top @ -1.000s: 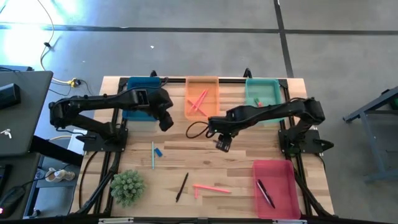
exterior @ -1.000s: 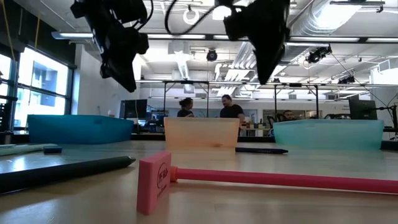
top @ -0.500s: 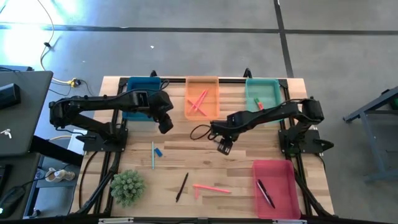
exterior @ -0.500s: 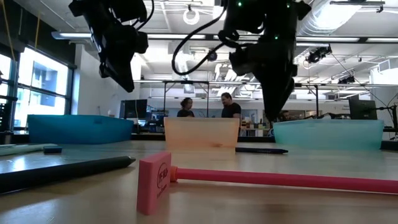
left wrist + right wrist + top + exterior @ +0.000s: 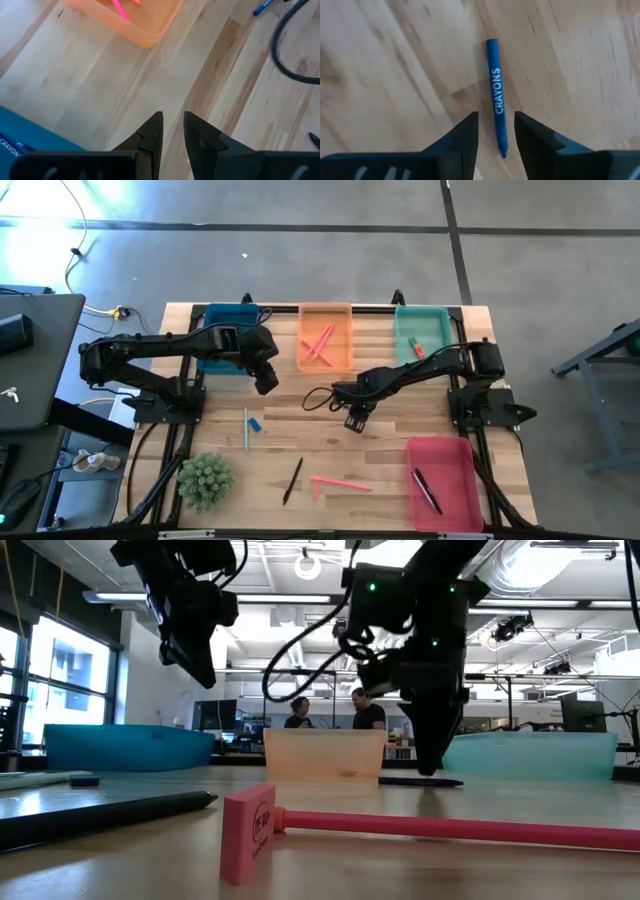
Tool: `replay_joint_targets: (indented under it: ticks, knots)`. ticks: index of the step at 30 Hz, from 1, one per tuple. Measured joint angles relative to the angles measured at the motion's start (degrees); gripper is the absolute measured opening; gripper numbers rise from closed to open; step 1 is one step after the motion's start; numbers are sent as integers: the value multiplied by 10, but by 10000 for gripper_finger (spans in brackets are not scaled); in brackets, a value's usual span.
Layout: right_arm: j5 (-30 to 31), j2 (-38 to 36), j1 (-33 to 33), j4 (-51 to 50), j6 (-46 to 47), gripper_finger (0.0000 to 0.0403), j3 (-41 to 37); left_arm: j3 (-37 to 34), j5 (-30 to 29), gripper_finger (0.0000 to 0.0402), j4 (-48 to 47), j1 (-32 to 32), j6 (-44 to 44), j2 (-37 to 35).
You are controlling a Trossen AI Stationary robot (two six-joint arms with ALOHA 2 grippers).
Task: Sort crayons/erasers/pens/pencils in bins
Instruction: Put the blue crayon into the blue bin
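1. The right tool (image 5: 494, 131) hangs low over the middle of the tabletop (image 5: 400, 405), its two dark fingers (image 5: 465, 135) parted and straddling a blue crayon (image 5: 496, 111) without yet touching it.
2. That blue crayon is a slim stick with "CRAYONS" in white letters along its side and one pointed end; it lies flat on the bare wood, its pointed end between the fingers.
3. In the high view the right tool (image 5: 355, 420) sits near the centre of the tabletop, at about 7 o'clock from the teal bin (image 5: 437, 312).
4. The left tool (image 5: 266, 378) hovers above the wood between the blue bin (image 5: 209, 315) and the orange bin (image 5: 346, 362), its fingers (image 5: 152, 135) a narrow gap apart with nothing between them.
5. The orange bin holds pink sticks (image 5: 320, 343); the teal bin holds small stubs (image 5: 416, 347); the red-pink bin (image 5: 462, 500) at 5 o'clock holds a dark pen (image 5: 426, 491).
6. Loose toward 6 o'clock lie a black pen (image 5: 292, 480), a long pink stick (image 5: 340, 481) and a pink eraser block (image 5: 248, 832) just beside it.
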Motion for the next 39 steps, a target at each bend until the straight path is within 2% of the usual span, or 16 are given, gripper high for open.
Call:
replay_joint_targets:
  ticks: [8, 20, 28, 32, 39]
  knots:
    - [1, 25, 0, -1, 6, 106, 2, 0, 0, 64, 0, 0, 0, 0]
    - [16, 28, 0, -3, 30, 8, 2, 0, 0, 64, 0, 3, -13, 0]
    - [11, 29, 0, -3, 28, 4, 1, 0, -22, 66, 0, 3, -12, 0]
    - [0, 29, -1, -3, 25, 3, 1, 0, -10, 82, -1, 3, 7, 0]
    - [-29, 7, -1, -1, 12, 1, -3, 0, -4, 139, -7, 3, 7, 0]
